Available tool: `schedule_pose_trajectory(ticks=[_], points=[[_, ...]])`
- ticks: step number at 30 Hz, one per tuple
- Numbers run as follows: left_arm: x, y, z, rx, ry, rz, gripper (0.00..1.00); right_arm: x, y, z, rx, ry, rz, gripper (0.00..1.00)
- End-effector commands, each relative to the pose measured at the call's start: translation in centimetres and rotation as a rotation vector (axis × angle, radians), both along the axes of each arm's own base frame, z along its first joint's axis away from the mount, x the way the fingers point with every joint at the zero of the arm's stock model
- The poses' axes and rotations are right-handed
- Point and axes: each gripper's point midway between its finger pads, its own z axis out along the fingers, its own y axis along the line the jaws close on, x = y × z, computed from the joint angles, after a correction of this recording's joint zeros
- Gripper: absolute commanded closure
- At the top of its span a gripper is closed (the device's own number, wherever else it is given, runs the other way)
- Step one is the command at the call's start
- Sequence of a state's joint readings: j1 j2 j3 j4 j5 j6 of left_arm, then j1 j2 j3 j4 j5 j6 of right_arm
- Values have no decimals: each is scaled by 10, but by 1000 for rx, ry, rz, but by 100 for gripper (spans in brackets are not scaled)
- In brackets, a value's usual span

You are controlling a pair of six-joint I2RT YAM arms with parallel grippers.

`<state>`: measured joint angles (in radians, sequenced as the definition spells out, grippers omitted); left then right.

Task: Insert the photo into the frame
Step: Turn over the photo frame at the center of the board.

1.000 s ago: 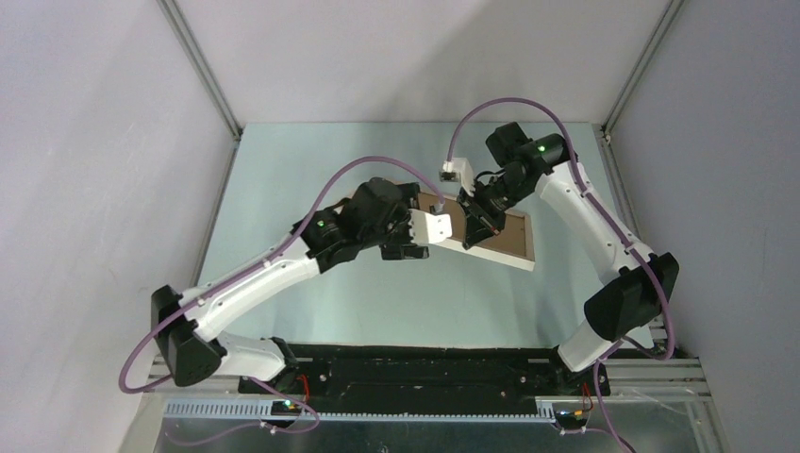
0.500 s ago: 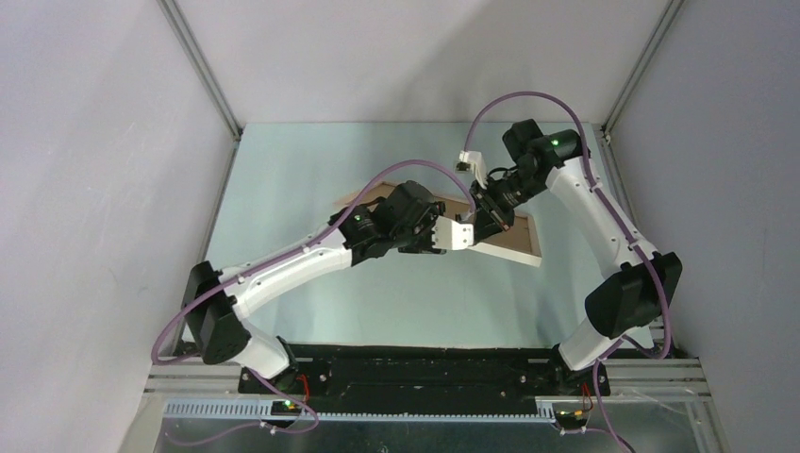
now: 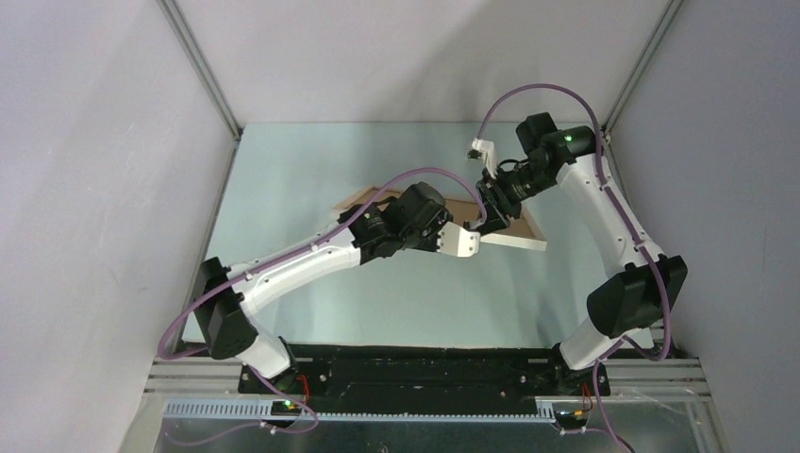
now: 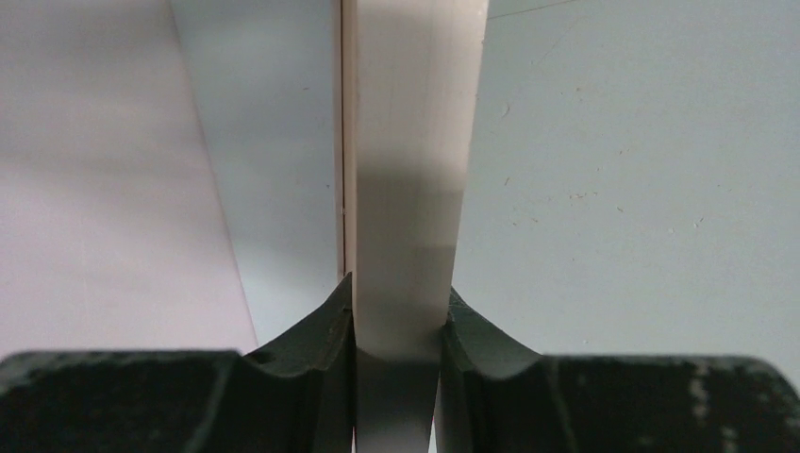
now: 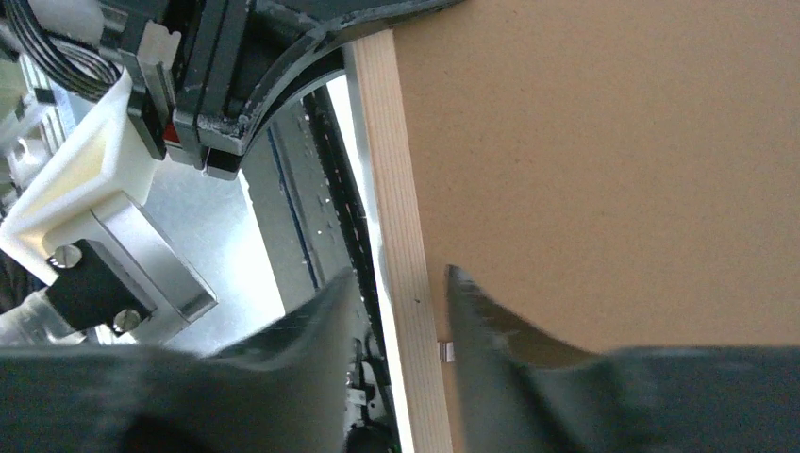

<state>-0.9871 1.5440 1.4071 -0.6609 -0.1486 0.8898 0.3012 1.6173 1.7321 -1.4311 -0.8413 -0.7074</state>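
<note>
Your left fingers (image 4: 321,326) have just closed from wide apart and now pinch a rail of the thin pale-wood rectangular picture frame (image 4: 410,189), touching both its faces. Your right fingers (image 5: 500,326), clamped a second ago, have spread and stand clear on either side of that frame's edge, beside the plain brown backing board (image 5: 613,170). The frame has changed hands. It sits between the arms over the pale green table (image 3: 302,170). The photo is nowhere in view, so loading looks some way off.
</note>
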Motion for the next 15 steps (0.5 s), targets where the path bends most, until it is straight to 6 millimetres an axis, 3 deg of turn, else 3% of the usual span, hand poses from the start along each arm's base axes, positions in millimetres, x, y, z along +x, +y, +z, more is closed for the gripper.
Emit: schedule_pose_trajectory(ticks=[1,7,15], points=[[3,-7,39,-123,-14,53,100,8,-3,39,79,-119,-60,49],[-2,-5,59,-159,3,63,100,29,-23,65,107,-204,-225,30],[-8,-5,89,-231,115,121,100,53,-58,101,129,-333,-464,27]])
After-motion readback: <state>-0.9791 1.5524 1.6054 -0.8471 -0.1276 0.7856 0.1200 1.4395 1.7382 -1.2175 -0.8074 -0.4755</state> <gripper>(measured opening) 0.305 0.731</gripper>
